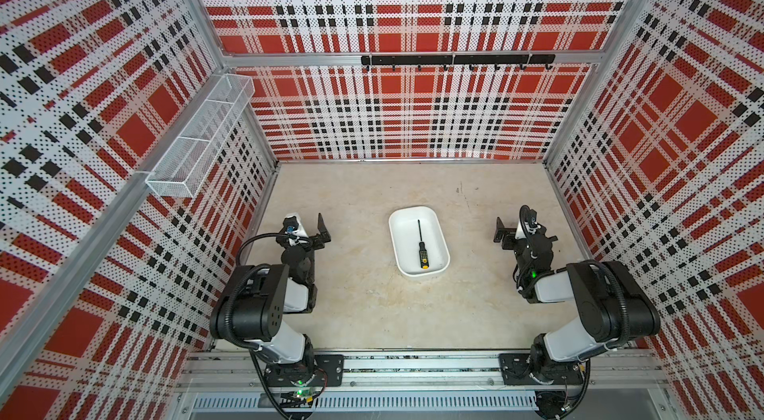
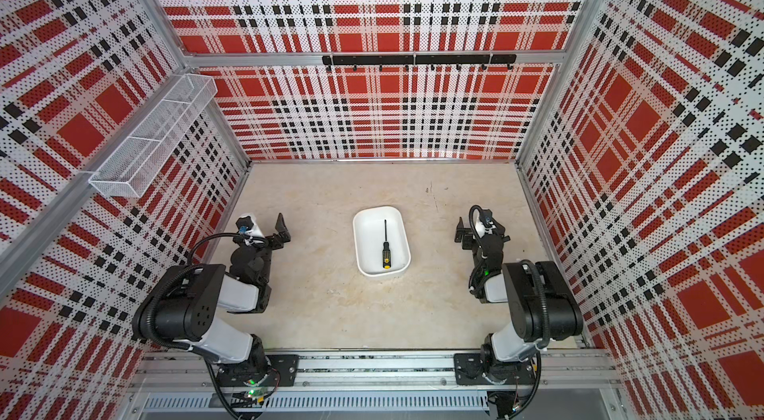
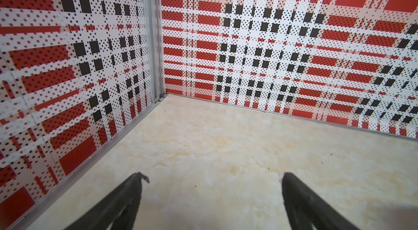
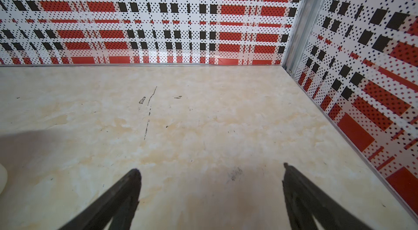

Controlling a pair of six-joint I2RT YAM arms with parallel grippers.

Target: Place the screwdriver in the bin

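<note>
1. Screwdriver (image 1: 421, 246), slim, with a thin dark metal shaft and a black handle with yellow dots and a yellow end cap: we see it lying flat inside the shallow white plastic rectangular bin (image 1: 417, 209) in both top views.
2. It lies along the bin's length, with the shaft tip towards the back wall and the yellow cap close to the bin's near end.
3. We find the bin on the beige marbled worktop (image 1: 372, 314), about midway between the two arms and touched by neither.
4. Left tool (image 3: 213, 178): in the left wrist view we see its two dark fingers spread wide, with only bare worktop between them. It has hold of nothing.
5. Right tool (image 4: 212, 170): in the right wrist view its fingers likewise stand wide apart over bare, scuffed worktop, gripping nothing.
6. Both tools sit well apart from the bin, one to each side of it.
7. We also see a long white wire-mesh basket (image 1: 198, 141) on the left wall and a black hook rail (image 1: 454, 59) on the back wall.
</note>
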